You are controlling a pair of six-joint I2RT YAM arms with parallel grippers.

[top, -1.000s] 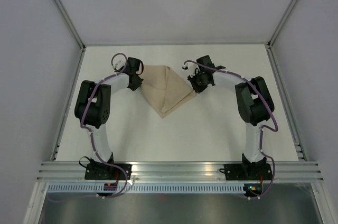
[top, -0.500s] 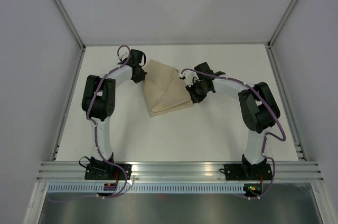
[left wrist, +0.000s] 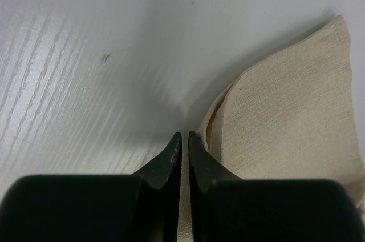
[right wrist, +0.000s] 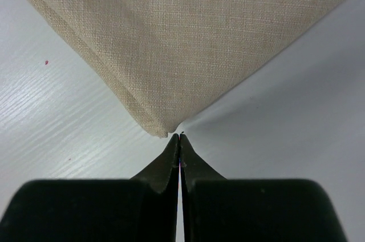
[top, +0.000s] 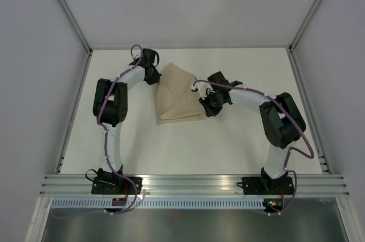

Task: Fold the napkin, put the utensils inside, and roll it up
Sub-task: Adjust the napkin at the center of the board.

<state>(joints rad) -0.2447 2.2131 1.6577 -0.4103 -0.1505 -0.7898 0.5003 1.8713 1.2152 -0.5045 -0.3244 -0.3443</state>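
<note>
Beige square cloth napkin [top: 178, 96] lies folded into a rough five-sided shape on the white table [top: 239, 145]. Left gripper [left wrist: 181, 137] is at the napkin's far-left corner, fingers a narrow slit apart, cloth edge just beside. Can't tell if a layer is pinched. Right gripper [right wrist: 179, 137] is at the napkin's near-right corner, fingers pressed together, holding nothing, tips at the point. Fork not in view. Risks: a snagged layer could lift with the left arm and open the fold. The closed right tips could nudge the corner and skew the edges.

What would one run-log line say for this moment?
napkin: folded, flat | left gripper: barely open, at its edge | right gripper: shut, at its corner
</note>
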